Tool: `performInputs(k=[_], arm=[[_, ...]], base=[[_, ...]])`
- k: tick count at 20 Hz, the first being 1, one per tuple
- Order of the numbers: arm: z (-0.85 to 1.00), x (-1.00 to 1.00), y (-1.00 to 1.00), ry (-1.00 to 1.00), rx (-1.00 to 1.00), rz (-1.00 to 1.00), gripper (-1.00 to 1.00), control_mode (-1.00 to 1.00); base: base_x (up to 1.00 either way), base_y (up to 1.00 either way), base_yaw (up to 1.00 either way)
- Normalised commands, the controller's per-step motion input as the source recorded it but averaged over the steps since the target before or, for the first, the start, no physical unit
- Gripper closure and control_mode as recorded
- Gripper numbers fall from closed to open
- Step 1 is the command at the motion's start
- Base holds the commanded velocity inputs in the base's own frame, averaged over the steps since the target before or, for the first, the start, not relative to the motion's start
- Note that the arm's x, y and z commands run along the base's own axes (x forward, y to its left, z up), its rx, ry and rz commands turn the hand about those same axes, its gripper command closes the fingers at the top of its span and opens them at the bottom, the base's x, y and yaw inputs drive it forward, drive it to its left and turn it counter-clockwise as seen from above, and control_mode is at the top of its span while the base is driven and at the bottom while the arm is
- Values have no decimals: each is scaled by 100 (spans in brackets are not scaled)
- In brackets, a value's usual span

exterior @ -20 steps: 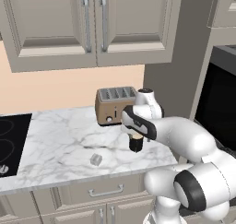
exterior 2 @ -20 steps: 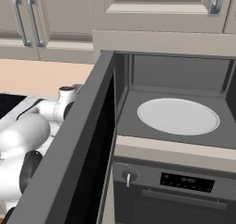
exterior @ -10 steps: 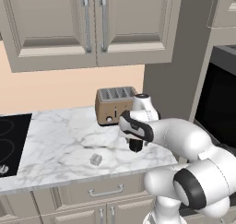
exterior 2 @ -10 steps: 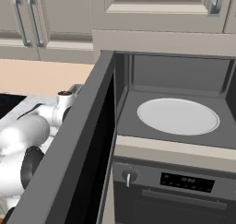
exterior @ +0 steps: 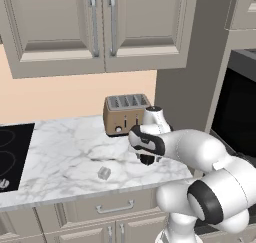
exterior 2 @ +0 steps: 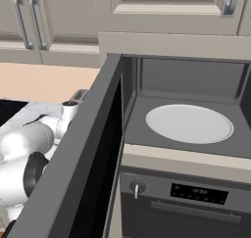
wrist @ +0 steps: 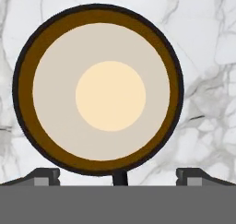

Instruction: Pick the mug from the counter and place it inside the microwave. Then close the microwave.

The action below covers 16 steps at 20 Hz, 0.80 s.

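Note:
The mug (wrist: 98,89) stands upright on the white marble counter (exterior: 65,157); from straight above I look into its tan inside and dark rim. My gripper (wrist: 118,177) points down over it and is open, with one fingertip at each side and the mug's handle between them. From the left base view my gripper (exterior: 146,152) hangs just above the black mug (exterior: 146,161), which the hand largely covers. The microwave (exterior 2: 191,80) stands open with its white turntable (exterior 2: 188,123) bare. Its dark door (exterior 2: 95,154) swings out toward the camera.
A brown toaster (exterior: 125,114) stands just behind the hand against the wall. A tiny grey cube (exterior: 104,173) lies left of the mug near the counter's front edge. The black cooktop (exterior: 12,152) lies at far left. An oven (exterior 2: 196,195) with a knob sits under the microwave.
My hand has come down and slightly left over the mug, which it now covers more. The mug, the cube and the microwave door have not moved.

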Motion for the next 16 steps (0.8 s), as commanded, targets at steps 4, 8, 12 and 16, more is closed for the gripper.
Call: performInputs(k=[4,8,12,16], arm=[[-15,-5,0,0,0,0,-100,-100],[-4,-4,0,0,0,0,-100,-100],[0,0,0,0,0,0,100,-100],[0,0,0,0,0,0,100,-100]], base=[[0,0,0],[0,0,0],[0,0,0],[0,0,0]])
